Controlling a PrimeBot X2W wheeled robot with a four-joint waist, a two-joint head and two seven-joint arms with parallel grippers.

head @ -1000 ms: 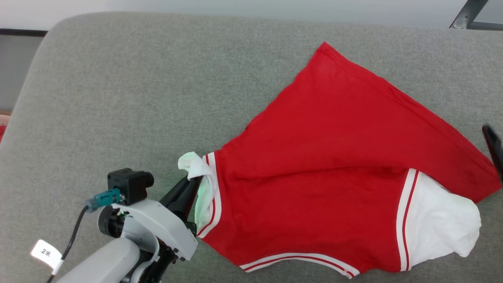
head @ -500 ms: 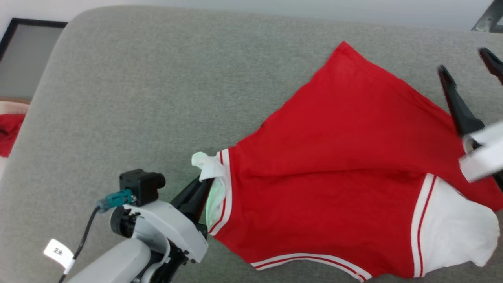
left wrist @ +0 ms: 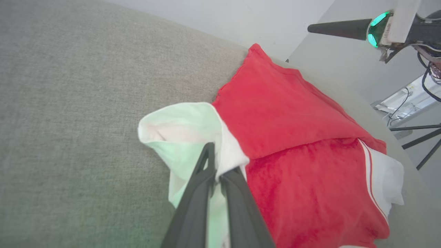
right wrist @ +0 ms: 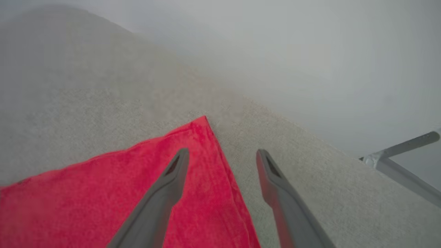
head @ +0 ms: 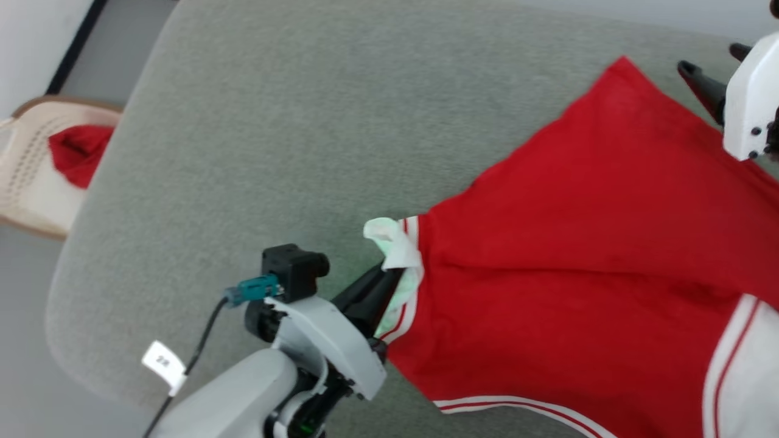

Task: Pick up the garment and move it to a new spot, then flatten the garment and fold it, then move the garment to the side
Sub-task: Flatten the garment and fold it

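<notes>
The garment [head: 578, 243], bright red with white striped trim, lies spread on the grey cushion [head: 274, 152]. My left gripper [head: 389, 277] is shut on its crumpled white sleeve end [head: 395, 240] at the near left edge. The left wrist view shows the closed fingers [left wrist: 215, 168] pinching that white fabric, with the garment's red body [left wrist: 293, 137] stretching beyond. My right gripper [head: 707, 56] is open at the upper right, hovering by the garment's far pointed corner [head: 624, 67]. In the right wrist view its fingers [right wrist: 222, 153] straddle the red edge just short of that corner [right wrist: 201, 125].
A beige perforated laundry basket [head: 30, 182] with a plain red cloth scrap [head: 79, 152] stands off the cushion's left edge. The cushion's rounded left edge [head: 67, 286] drops to the floor. Metal stand legs [right wrist: 403, 148] show beyond the cushion's far side.
The camera has swung, shifting the whole picture rightward. My right gripper came in from the right edge, open, and moved up to the garment's far corner. The left gripper keeps its hold on the sleeve.
</notes>
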